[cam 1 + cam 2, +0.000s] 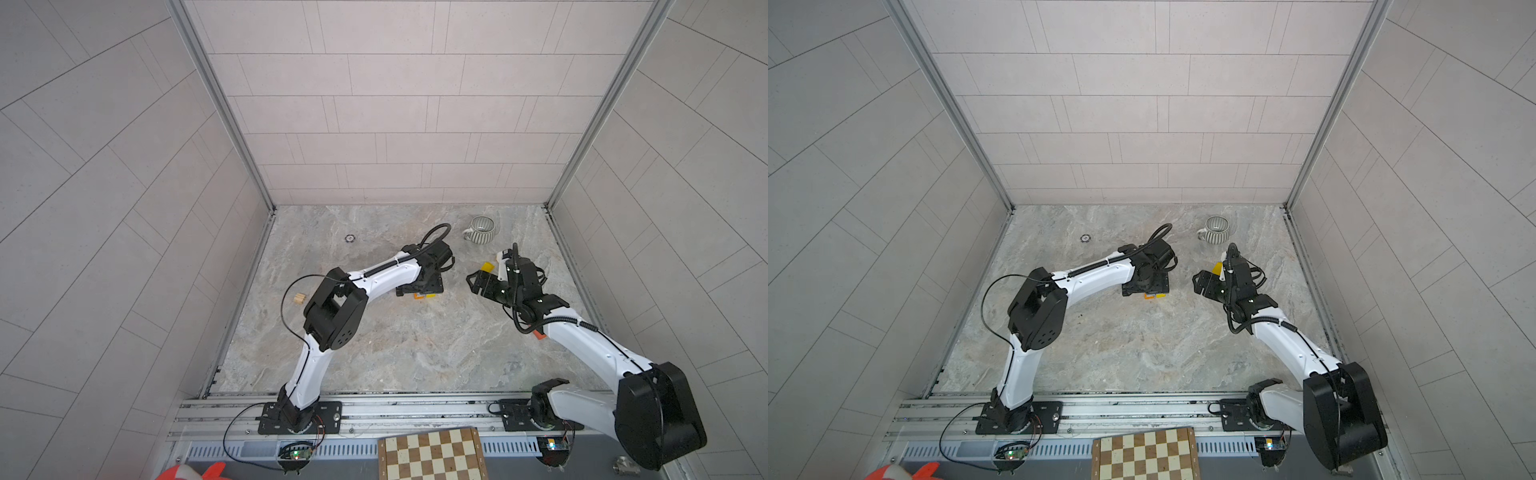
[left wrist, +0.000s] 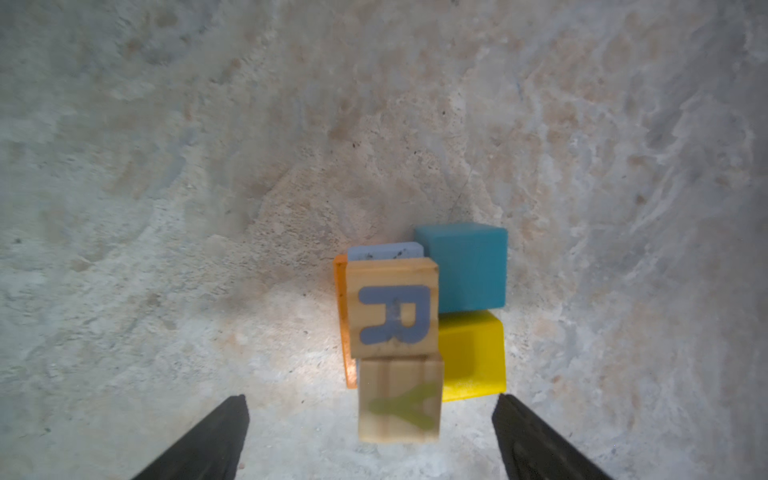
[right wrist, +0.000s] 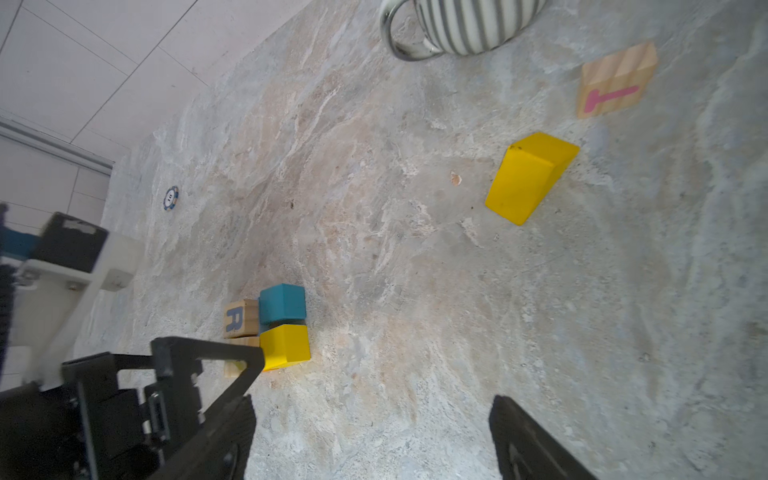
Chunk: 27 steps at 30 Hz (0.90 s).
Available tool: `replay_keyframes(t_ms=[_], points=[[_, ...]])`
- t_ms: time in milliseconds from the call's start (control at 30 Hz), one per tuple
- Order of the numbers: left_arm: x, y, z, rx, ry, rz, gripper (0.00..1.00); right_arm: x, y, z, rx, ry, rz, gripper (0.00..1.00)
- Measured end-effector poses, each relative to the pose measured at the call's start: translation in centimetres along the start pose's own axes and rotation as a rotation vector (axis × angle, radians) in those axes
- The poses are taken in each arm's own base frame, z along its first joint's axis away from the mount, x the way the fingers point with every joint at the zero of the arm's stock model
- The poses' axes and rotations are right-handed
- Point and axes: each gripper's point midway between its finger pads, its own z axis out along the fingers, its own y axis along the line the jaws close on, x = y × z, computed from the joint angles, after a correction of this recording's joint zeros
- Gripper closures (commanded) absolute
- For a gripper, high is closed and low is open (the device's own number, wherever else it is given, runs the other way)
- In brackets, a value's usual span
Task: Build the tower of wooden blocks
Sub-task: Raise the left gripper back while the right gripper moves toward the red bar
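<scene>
Far left of the mug, a lone wood cube sits on the counter. Closer to the mug, to its left and toward us, stands the tower. Our left jaws hang over it spread wide, with the Y cube between them, touching neither. Our right jaws, also apart and holding nothing, hover on our side of the mug, near a yellow wedge.

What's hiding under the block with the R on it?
An orange block and a pale blue block peek out from under the R block. The R block covers the rest, so anything else beneath stays hidden.
</scene>
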Motion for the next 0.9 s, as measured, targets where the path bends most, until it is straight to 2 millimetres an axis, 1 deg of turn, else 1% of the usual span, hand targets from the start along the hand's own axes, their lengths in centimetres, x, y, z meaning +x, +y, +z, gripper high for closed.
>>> replay_keyframes(t_ms=[100,267,367,467,667,767,900], points=[[0.0,0.8,-2.0,0.024,-0.035,0.001,0.0,-0.2,-1.2,-0.3,0.053,0.007,-0.007,0.11],[0.0,2.1,-5.7,0.097,-0.118,0.008,0.0,-1.7,-4.1,-1.3,0.153,-0.004,0.024,0.11],[0.6,3.1,-6.7,0.133,-0.16,0.014,0.0,-2.4,-6.0,-2.0,0.221,-0.004,0.039,0.11],[1.9,4.6,-6.7,0.148,-0.183,0.023,0.0,-2.6,-7.7,-2.4,0.283,0.01,0.049,0.11],[4.8,7.8,-5.8,0.174,-0.218,0.026,0.0,-1.4,-11.4,-3.3,0.405,0.06,0.094,0.11],[5.5,8.5,-5.6,0.188,-0.233,0.029,0.0,-0.7,-13.5,-3.8,0.463,0.091,0.134,0.11],[6.1,9.0,-5.4,0.212,-0.251,0.031,0.0,0.3,-16.2,-4.4,0.535,0.134,0.204,0.12]])
